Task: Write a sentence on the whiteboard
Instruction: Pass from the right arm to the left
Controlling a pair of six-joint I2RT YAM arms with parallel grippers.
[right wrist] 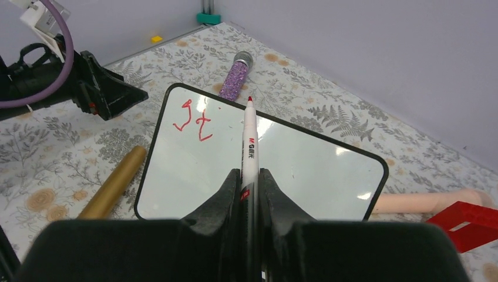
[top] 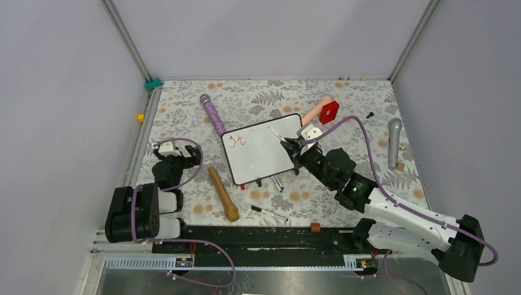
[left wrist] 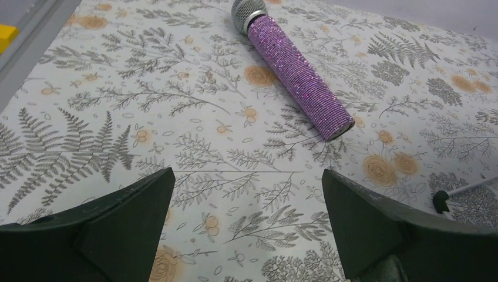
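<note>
Up top, we have the rectangular white whiteboard with its thin black frame [top: 261, 158] lying askew in the middle of the fern-print tablecloth [top: 344, 98]. There is red handwritten lettering [top: 236, 141], just a couple of characters, near its upper left corner. The right gripper [top: 290, 145] reaches over the board's right edge, pinching a slim white marker [top: 276, 135]. The left gripper [top: 187, 157] sits well apart, left of the board. A purple glitter microphone [top: 214, 115] lies just beyond the board, and a golden wooden stick [top: 223, 193] lies near its lower left.

On the left wrist, we see the black fingers [left wrist: 117, 217] spread wide with nothing between them, and the purple microphone [left wrist: 296, 73] ahead.

On the right wrist, the jaws are pressed tight on the marker [right wrist: 249, 141], red tip forward over the whiteboard [right wrist: 305, 170]. The tip does not touch it. The red strokes [right wrist: 194, 120] sit left of the tip.
</note>
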